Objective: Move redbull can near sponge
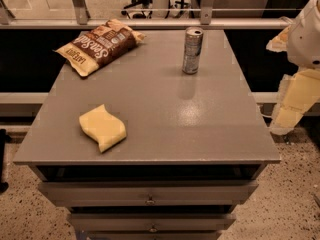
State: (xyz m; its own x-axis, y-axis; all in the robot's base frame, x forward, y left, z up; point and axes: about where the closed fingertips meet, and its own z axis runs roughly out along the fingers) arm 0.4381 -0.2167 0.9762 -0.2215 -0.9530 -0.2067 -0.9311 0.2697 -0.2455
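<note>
The redbull can (192, 50) is slim and silvery. It stands upright at the back right of the grey cabinet top (200, 119). The sponge (102, 127) is pale yellow with wavy edges and lies flat near the front left. They are far apart. My gripper (292, 101) hangs at the end of the white arm (306, 34), off the right side of the cabinet. It is higher than the can, well to its right, and touches nothing.
A brown-and-yellow chip bag (97, 45) lies at the back left corner. The cabinet has drawers (150, 194) below the front edge. A railing (150, 23) runs behind it, and a speckled floor (290, 199) surrounds it.
</note>
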